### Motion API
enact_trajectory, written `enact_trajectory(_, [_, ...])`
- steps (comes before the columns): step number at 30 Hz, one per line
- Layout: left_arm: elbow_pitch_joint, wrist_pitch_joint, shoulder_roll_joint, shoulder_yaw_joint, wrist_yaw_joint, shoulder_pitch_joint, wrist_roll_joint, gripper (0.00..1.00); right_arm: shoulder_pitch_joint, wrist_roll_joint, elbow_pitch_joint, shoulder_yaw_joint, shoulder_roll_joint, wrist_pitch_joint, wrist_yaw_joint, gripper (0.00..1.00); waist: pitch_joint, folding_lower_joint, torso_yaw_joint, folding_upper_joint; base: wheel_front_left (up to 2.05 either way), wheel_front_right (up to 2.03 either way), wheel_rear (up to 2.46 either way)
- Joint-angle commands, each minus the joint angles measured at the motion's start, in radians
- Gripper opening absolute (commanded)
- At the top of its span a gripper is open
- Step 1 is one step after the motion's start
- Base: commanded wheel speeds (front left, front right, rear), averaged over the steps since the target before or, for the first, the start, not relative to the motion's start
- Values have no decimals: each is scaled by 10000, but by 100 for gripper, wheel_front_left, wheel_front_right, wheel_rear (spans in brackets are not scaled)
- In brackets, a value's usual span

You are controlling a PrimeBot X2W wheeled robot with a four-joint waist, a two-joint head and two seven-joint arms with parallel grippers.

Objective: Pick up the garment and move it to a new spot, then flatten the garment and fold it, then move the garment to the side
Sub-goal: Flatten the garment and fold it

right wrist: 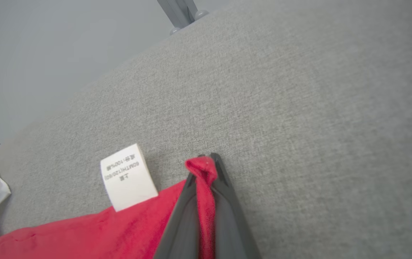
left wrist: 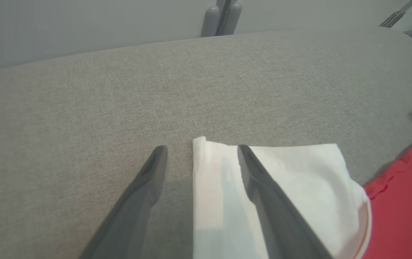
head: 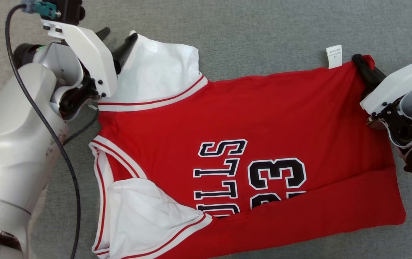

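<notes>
Mid-flattening, we judge: the red Bulls jersey [head: 263,118] lies spread across the grey counter [head: 263,32], our right pincer [head: 361,64] clamped on its hem corner [right wrist: 203,168] at 2 o'clock, our left pincer [head: 119,34] gaping wide astride the white sleeve [head: 155,75] at 10 o'clock, which it must next close on.

Grey fabric tabletop [head: 263,28] — pale grey floor [left wrist: 47,28] beyond
</notes>
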Motion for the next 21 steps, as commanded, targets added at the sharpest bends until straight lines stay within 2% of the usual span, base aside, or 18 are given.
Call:
enact_trajectory(1, [111, -28, 104, -49, -12, -257, -83, 100, 14, 62, 96, 78, 10, -12, -6, 0, 138, 0, -142, 0, 0, 0, 0])
enact_trajectory(18, [1705, -371, -107, -1795, -13, -1259, -639, 100, -129, 719, 261, 978, 69, -84, -20, 0, 426, 0, -339, 0, 0, 0, 0])
enact_trajectory(19, [1724, -367, -112, -1870, -14, -1273, -701, 92, -134, 758, 265, 1024, 56, -94, -20, 0, 425, 0, -339, 0, 0, 0, 0])
enact_trajectory(20, [1743, -381, -112, -1954, -13, -1292, -757, 56, -140, 781, 275, 1071, 42, -103, -20, 0, 425, 0, -335, 0, 0, 0, 0])
enact_trajectory(21, [1754, -426, -110, -2014, -14, -1306, -848, 0, -143, 813, 283, 1111, 27, -106, -20, 0, 425, 0, -329, 0, 0, 0, 0])
